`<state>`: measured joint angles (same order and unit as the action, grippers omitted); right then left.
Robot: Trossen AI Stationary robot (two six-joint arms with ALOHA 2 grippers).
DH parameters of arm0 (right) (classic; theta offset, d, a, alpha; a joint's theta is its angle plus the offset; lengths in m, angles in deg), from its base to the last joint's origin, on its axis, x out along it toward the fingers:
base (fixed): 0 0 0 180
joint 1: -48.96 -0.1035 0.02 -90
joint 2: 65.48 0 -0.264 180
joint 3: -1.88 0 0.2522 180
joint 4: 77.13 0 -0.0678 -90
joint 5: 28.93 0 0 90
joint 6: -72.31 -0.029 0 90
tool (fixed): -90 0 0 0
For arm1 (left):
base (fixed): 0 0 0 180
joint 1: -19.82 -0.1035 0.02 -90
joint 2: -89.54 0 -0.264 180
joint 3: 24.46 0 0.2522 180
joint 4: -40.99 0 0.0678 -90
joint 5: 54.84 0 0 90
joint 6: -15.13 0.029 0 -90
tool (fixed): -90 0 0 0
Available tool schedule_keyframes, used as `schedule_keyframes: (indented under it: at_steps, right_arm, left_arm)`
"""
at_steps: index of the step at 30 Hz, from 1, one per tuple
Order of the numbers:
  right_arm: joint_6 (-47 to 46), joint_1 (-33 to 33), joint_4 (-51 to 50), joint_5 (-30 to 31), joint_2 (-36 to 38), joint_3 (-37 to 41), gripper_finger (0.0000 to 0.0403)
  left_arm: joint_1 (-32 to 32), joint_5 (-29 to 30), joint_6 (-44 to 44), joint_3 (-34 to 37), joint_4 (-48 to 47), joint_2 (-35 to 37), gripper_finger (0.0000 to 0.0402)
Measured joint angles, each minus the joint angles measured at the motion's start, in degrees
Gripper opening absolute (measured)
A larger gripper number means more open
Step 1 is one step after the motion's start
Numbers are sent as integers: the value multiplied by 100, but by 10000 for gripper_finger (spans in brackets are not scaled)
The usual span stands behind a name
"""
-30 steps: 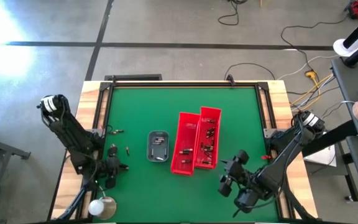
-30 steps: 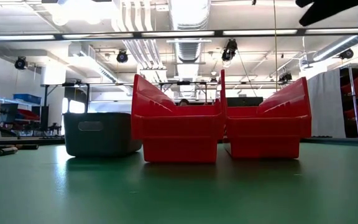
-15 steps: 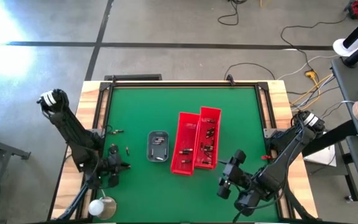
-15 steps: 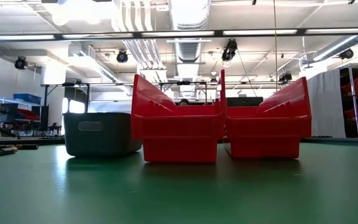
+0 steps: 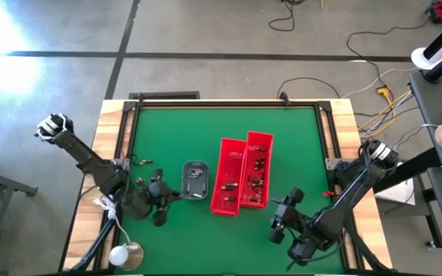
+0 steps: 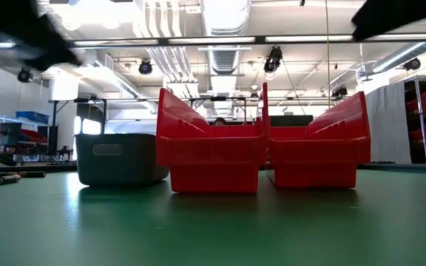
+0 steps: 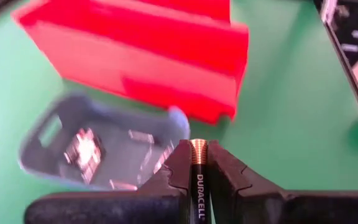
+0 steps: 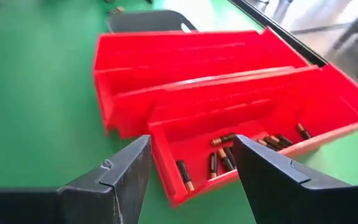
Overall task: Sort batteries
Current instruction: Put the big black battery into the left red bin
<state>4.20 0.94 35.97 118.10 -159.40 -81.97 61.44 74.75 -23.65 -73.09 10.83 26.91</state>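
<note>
Carrying a battery pinched upright in the left gripper — we judge it bound for the red bins; right gripper empty, jaws apart, lower right.

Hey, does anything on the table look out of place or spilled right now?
A few loose batteries lie on the green mat near the table's left edge, outside the grey tray and both red bins. The left end effector is shut on a battery. Nothing looks spilled or damaged.

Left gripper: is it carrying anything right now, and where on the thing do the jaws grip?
Yes. The left gripper is shut on a battery, pinching its dark body on both sides; the copper-coloured end sticks out past the jaws. The right gripper holds nothing.
</note>
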Motion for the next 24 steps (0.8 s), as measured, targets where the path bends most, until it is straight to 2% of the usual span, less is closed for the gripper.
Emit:
schedule_keyframes:
  at_steps: [3,8,13,17,20,24]
  right_arm:
    - [19,161,183,-8,-143,1,220]
    - [804,471,243,-82,-180,-138,219]
    - [1297,699,235,-870,-181,-168,219]
    - [1372,331,243,-707,-184,-153,219]
    - [1372,-169,233,-366,-174,-174,219]
    - [1122,-696,249,-304,-147,-166,219]
  left_arm:
    - [-664,-327,519,-551,85,-131,8]
    - [-1633,-973,1786,-1531,669,-578,8]
    - [-2409,-1681,2492,-2550,870,-1499,8]
    - [-2785,-1864,2814,-3316,802,-2323,8]
    - [-2996,-2295,3201,-3886,819,-2884,8]
    - [-3252,-2722,3436,-4572,806,-3502,8]
